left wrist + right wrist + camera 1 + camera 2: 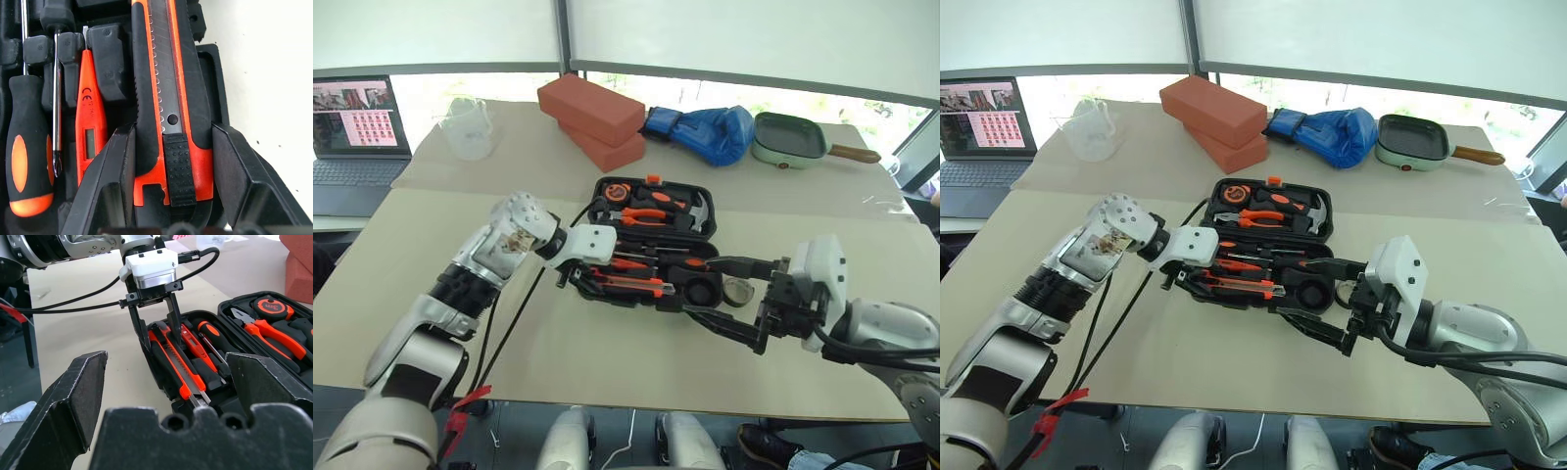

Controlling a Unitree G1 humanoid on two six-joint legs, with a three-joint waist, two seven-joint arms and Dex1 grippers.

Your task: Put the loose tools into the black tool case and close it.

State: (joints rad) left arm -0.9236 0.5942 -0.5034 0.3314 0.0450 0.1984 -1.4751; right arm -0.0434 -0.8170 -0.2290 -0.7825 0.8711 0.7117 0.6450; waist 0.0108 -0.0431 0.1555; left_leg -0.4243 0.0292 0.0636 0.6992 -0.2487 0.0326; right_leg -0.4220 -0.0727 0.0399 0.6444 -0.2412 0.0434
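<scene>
Black tool case (700,230) lies open on the table (607,362). Utility knife (166,98), orange and black with a ribbed slider, lies along the case's near edge. Left gripper (156,316) has a finger on either side of the knife's end, gripping it. Right gripper (724,299) hovers beside the case, jaws spread wide, empty.

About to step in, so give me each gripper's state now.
Left gripper: fingers on either side of the utility knife lying in the black tool case; grip cannot be told.
Right gripper: open, empty.
</scene>
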